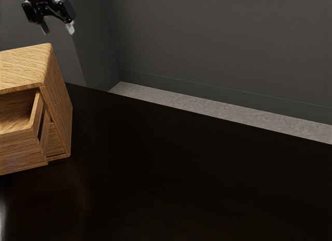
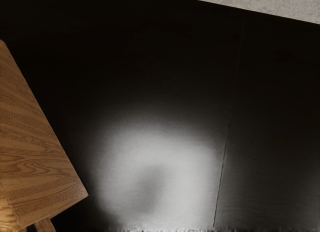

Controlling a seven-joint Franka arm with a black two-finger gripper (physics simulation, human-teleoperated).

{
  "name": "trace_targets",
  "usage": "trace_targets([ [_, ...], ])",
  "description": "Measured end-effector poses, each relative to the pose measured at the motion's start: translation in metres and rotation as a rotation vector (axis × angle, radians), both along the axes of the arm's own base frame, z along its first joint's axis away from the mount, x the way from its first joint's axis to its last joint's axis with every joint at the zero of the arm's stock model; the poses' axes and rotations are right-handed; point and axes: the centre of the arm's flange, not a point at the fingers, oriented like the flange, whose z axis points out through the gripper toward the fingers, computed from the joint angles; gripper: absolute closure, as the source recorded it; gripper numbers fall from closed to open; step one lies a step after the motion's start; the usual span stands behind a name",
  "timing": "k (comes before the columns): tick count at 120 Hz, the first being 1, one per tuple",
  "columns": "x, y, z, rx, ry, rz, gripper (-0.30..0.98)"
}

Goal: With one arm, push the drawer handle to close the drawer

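In the exterior view, the black two-finger gripper [image 1: 58, 30] is at about ten o'clock from the picture's centre, its upper part cut off by the border. Its hand is released: the two pale-tipped fingers stand apart, with nothing gripped between them. It appears above the wooden cabinet [image 1: 61, 101], toward one o'clock from the cabinet's top and apart from it.

The task's drawer [image 1: 18, 145] is at nine o'clock in the exterior view, pulled out of the cabinet with part of its inside showing. The view's edge cuts off the rest of both drawer and cabinet. A dark slot [image 1: 41, 121] runs along the upright wooden panel there; whether it belongs to a handle cannot be told. Below it, at about five o'clock from the slot, a lower wooden panel [image 1: 58, 143] is partly hidden behind the drawer.

The glossy black table [image 1: 197, 168] reaches past the exterior view's lower border. From its middle, the mottled grey floor [image 1: 207, 108] lies toward twelve o'clock, with the dark grey wall [image 1: 218, 43] beyond.

The wrist view crops the cabinet heavily. A narrow wooden piece [image 2: 45, 225] beside its corner is mostly cut off and hard to identify. A blurry pale reflection [image 2: 170, 157] on the tabletop contains a dim smudge, and a thin seam [image 2: 223, 162] runs beside it.
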Motion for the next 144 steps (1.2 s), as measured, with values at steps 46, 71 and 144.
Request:
trace_targets([
  [46, -0.03, -0.006, 0.037, -0.003, -0.043, -0.07, 0.02],
  [71, -0.17, -0.027, 0.148, 0.113, -0.13, -0.064, 0.02],
  [144, -0.413, -0.009, -0.053, -0.106, 0.196, 0.556, 0.02],
])
